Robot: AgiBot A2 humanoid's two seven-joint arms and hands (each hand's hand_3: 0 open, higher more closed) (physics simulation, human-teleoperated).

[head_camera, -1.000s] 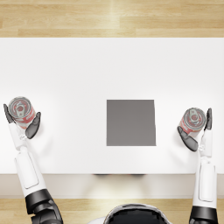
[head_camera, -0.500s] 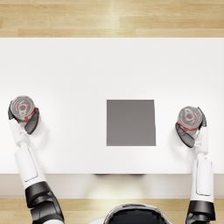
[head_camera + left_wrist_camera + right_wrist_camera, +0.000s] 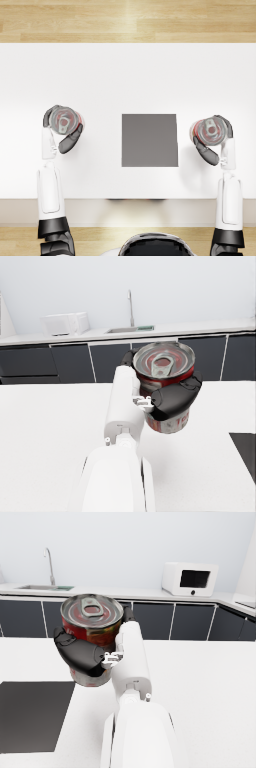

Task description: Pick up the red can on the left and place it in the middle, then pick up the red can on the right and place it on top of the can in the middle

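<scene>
Two red cans are gripped, one per hand. The left hand (image 3: 69,141) wraps the left can (image 3: 63,120), well left of the dark square mat (image 3: 149,140); the right hand (image 3: 207,151) wraps the right can (image 3: 210,130). First step underway: next, carry the left can onto the mat. Only the wrist views suggest both cans are lifted off the white table (image 3: 128,75).

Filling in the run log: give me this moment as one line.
left robot hand: grips left red can | right robot hand: grips right red can | grey mat: bare | stacking: not yet done
</scene>
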